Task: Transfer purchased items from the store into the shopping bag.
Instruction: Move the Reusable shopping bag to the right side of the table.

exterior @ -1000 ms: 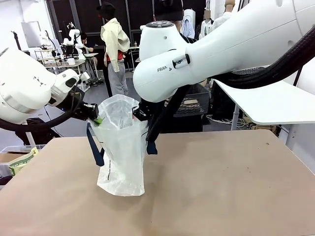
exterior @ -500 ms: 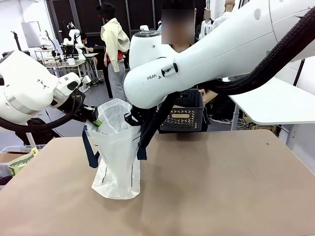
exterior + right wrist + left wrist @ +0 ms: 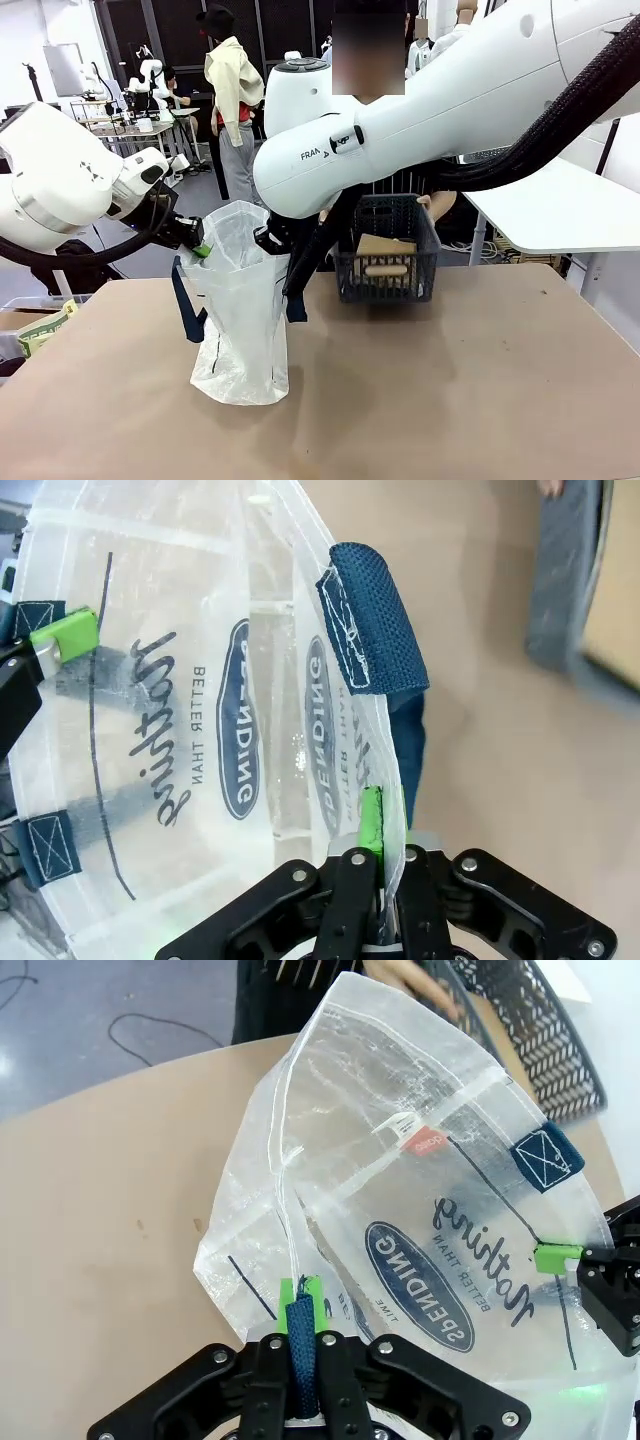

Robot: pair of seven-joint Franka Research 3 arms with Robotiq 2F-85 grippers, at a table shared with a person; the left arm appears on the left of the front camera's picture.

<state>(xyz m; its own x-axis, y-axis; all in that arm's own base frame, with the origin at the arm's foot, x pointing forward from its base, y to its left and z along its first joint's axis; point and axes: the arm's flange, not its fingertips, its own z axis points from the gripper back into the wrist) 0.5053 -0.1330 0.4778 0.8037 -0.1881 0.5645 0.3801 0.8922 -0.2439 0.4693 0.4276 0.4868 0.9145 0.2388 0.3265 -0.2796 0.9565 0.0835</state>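
The shopping bag (image 3: 240, 310) stands upright on the table (image 3: 470, 390) with its mouth held open. The left gripper (image 3: 198, 245) is clenched on the bag's rim and navy strap on one side. The right gripper (image 3: 272, 240) is clamped tight on the rim opposite. Behind the bag and off to its right is the black mesh basket (image 3: 385, 280), with a tan packet (image 3: 385, 246) inside. A person's hand (image 3: 438, 205) is at the basket's side away from the bag.

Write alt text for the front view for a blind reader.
Two white robot arms hold a translucent white shopping bag upright and open on a tan table, the left gripper and right gripper pinching opposite sides of its rim. Behind it, a person's hand is at the rim of a black mesh basket.
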